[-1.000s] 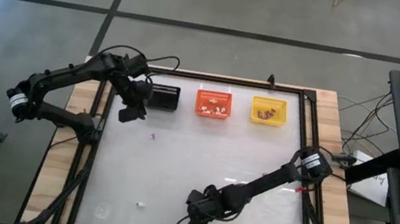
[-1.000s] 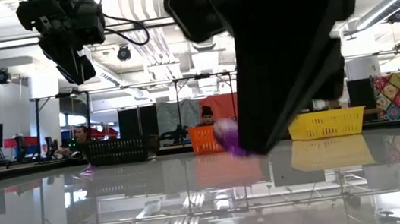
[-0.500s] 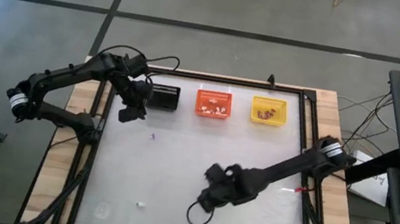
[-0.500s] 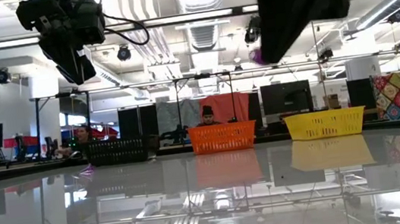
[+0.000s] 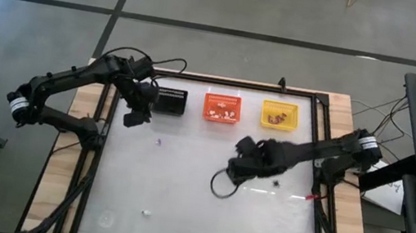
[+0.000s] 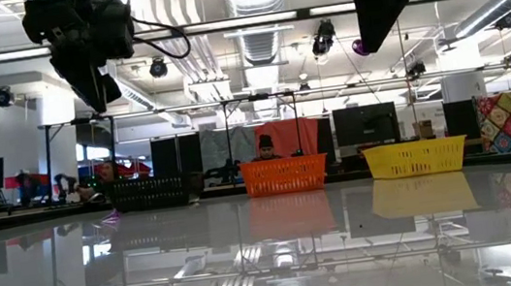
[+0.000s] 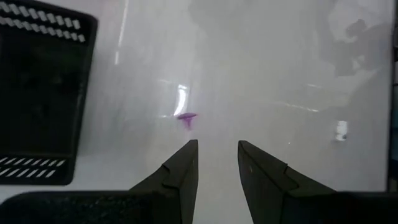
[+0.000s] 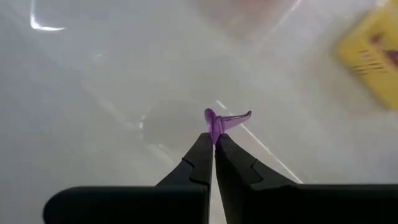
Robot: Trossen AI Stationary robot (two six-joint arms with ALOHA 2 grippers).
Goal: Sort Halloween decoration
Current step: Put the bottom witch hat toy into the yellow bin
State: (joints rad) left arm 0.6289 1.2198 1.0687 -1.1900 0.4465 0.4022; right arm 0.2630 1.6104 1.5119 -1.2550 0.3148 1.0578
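Note:
My right gripper (image 5: 233, 171) hangs above the middle of the table, shut on a small purple decoration (image 8: 219, 122), which the low view shows high above the table top (image 6: 358, 47). My left gripper (image 7: 214, 155) stands open above the table's far left, next to the black basket (image 5: 170, 101), with nothing between its fingers. Beyond its fingertips a second purple piece (image 7: 186, 117) lies on the table. A white bit (image 5: 145, 213) lies near the front left. My right gripper pinches the purple piece by one end (image 8: 212, 129) at the very tips of its two fingers. The fingers slant steeply down from above. The piece is lifted clear of the table, and its curved free end (image 8: 242, 116) sticks out past the fingertips.
Three baskets stand in a row along the far edge: black, orange (image 5: 222, 107) with several pieces inside, and yellow (image 5: 279, 116) with brownish pieces. A loop of cable (image 5: 221, 186) hangs below my right wrist. A dark frame (image 5: 315, 149) borders the table top.
My right gripper has risen from just above the table's near edge and gone toward the far edge and the right, tipping more steeply downward. It has stayed shut, carrying the purple piece up and clear of the table.

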